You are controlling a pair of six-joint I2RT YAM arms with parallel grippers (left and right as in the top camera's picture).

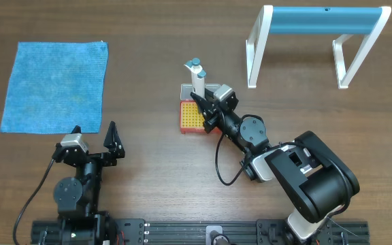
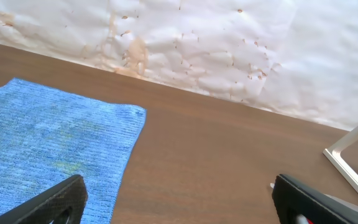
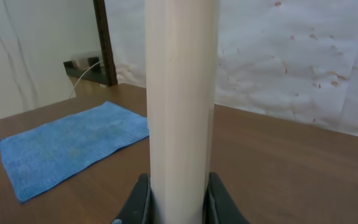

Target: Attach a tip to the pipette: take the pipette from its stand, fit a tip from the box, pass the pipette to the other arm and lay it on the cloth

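The right gripper's (image 1: pixel 204 103) fingers clamp the pipette (image 1: pixel 197 73) upright by the tip box (image 1: pixel 190 117), apparently to press on 1 tip, while the left gripper (image 1: pixel 94 135) hangs fingers spread beside the cloth (image 1: pixel 54 87), probably for the handover.

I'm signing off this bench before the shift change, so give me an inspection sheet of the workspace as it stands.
Surface: brown wooden table, no spills seen.
Job's things: blue cloth flat at the far left; white stand with a blue bar at the far right; red tip box in the middle; pipette upright by the box.
Clutter: nothing seen.
End effectors: right end effector shut on the pipette; left end effector open, holding nothing, near the cloth.
Cables: black cable loops on the table beside the right arm.
Surroundings: white, stained wall covering behind the table.
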